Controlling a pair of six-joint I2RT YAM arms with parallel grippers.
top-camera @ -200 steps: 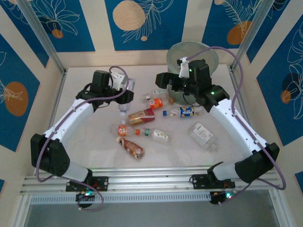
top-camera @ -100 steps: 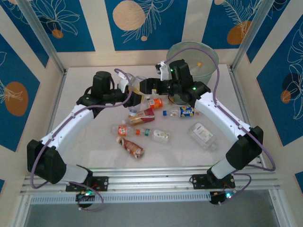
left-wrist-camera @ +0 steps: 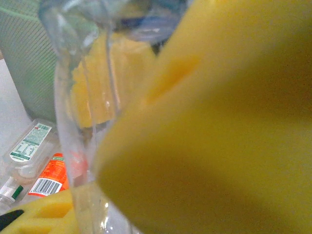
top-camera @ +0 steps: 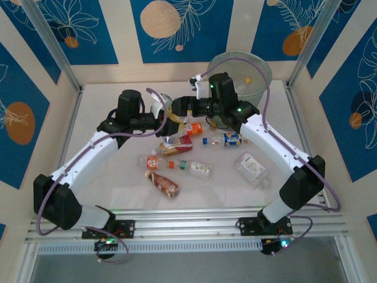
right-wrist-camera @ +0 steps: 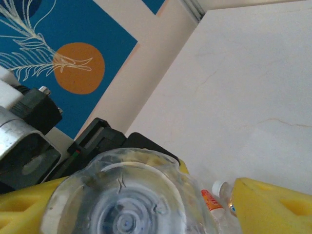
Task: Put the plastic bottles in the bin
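Note:
A clear plastic bottle [top-camera: 166, 125] hangs cap-down above the table, with my left gripper [top-camera: 160, 121] shut on its body. In the left wrist view the bottle [left-wrist-camera: 83, 146] is pressed between the yellow fingers [left-wrist-camera: 219, 122]. My right gripper [top-camera: 180, 109] faces it from the right, jaws open around its base [right-wrist-camera: 124, 204], with a slim gap at the right finger [right-wrist-camera: 273, 204]. The bin [top-camera: 254, 79] stands at the back right. Several more bottles lie on the table, among them an orange-labelled one [top-camera: 192, 128], a blue-labelled one [top-camera: 231, 139] and a brown one [top-camera: 165, 184].
A flat clear bottle [top-camera: 252, 167] lies to the right, and a green-capped one [top-camera: 194, 168] lies mid-table. Metal frame posts [top-camera: 53, 47] and patterned walls enclose the table. The two arms meet over the back centre, beside the bin's wall [left-wrist-camera: 29, 58].
My right arm has swung left from the bin to the bottle in my left gripper, its jaws narrowing round the base. The left gripper has carried the bottle slightly right.

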